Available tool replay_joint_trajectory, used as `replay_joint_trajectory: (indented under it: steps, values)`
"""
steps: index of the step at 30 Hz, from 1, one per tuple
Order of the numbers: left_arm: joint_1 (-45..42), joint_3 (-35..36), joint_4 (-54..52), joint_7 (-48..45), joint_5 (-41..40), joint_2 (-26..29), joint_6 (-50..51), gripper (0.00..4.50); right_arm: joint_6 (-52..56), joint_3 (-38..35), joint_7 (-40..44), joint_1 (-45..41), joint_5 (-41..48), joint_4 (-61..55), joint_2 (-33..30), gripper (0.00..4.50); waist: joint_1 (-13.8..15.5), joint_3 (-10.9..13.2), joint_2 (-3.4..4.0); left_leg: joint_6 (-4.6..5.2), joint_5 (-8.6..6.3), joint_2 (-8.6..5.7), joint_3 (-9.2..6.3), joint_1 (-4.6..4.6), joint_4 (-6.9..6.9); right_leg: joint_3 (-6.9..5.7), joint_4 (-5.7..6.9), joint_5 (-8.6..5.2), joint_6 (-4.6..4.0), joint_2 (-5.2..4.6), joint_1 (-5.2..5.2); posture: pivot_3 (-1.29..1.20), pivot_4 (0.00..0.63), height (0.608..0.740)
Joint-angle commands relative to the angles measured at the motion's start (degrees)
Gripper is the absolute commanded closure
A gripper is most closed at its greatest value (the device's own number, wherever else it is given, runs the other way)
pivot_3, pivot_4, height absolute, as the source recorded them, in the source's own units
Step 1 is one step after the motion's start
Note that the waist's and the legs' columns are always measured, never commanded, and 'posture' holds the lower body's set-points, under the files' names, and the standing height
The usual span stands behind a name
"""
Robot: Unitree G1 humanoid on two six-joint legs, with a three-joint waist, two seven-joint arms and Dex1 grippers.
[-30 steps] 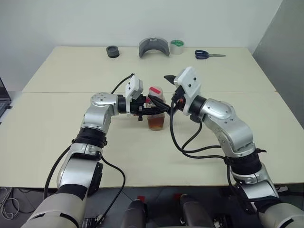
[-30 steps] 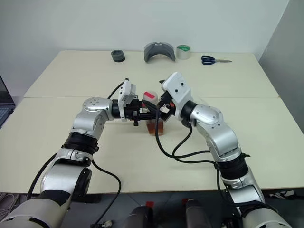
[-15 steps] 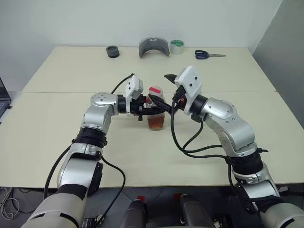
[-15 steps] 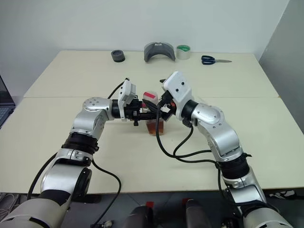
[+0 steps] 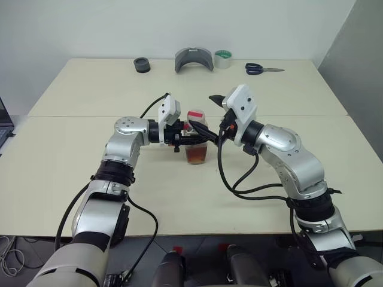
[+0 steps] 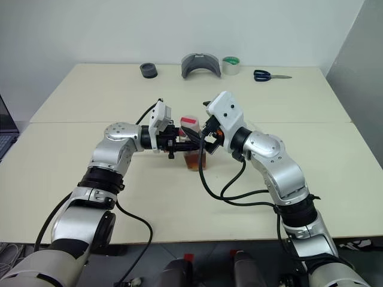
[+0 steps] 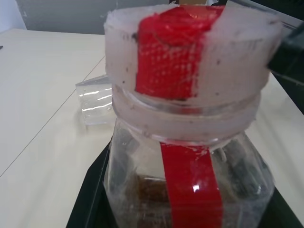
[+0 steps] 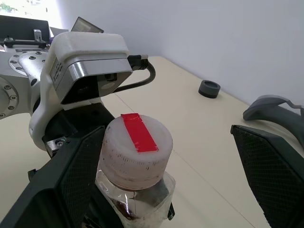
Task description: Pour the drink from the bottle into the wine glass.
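Early stage: small clear plastic bottle [image 5: 196,143] of amber drink [image 5: 196,155] upright mid-table, clenched in left gripper [image 5: 190,139], red-and-white cap [image 8: 137,147] on. Right gripper [image 8: 175,185] spread wide around cap (apparently untouched). Uncapping, pouring remain; wine glass untraceable.

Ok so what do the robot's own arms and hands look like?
Both arms are silver-grey metal segments with black joint bands and loose black cables. Each wrist carries a white camera block. The left hand and right hand each have two black fingers with finely textured pads.
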Motion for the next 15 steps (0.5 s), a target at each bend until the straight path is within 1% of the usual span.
replay_joint_trajectory:
  steps: [1, 15]
  values:
    - [-1.54, 1.10, -0.96, -0.69, -0.50, 0.82, -1.41, 2.79, 0.15, -2.87, -0.57, -0.14, -0.04, -1.67, -0.85, 0.00, 0.00, 0.00, 0.00, 0.00, 0.00, 0.00, 0.00, 0.00, 0.00, 0.00, 0.00, 0.00, 0.00, 0.00, 0.00, 0.00, 0.150, 0.740]
    - [-1.56, 1.08, -0.91, -0.75, -0.21, 0.93, -1.63, 2.79, 0.16, -2.63, -0.69, 0.05, 0.33, -1.97, -1.48, 0.00, 0.00, 0.00, 0.00, 0.00, 0.00, 0.00, 0.00, 0.00, 0.00, 0.00, 0.00, 0.00, 0.00, 0.00, 0.00, 0.00, 0.150, 0.740]
